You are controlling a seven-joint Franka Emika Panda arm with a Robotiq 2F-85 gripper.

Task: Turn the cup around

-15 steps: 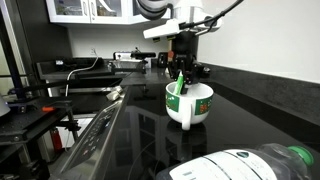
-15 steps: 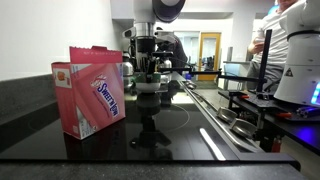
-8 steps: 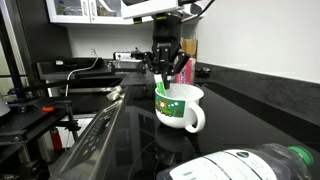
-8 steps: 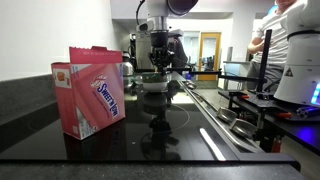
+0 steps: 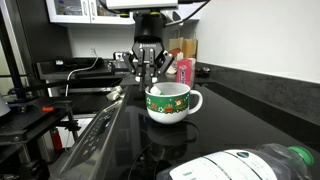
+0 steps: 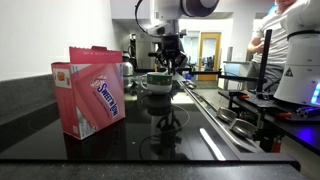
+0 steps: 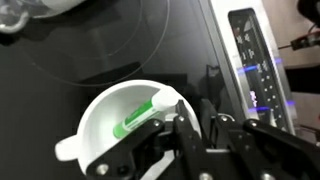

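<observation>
The gripper hangs right over the cup. Its fingertips come down to the rim on the side away from the handle. The cup sits flat on the shiny black counter, just under the gripper. The fingers look a bit apart and are free of the rim, but I cannot tell if they pinch the green tube inside the cup. In the wrist view the cup is right under the fingers too. What could go wrong? If the fingers pull up or turn fast, the cup could tip over or slip out, since the counter looks smooth. A big swing would hardly knock the pink container that stands well behind the gripper. The bottle is far from the gripper, so it looks safe.
</observation>
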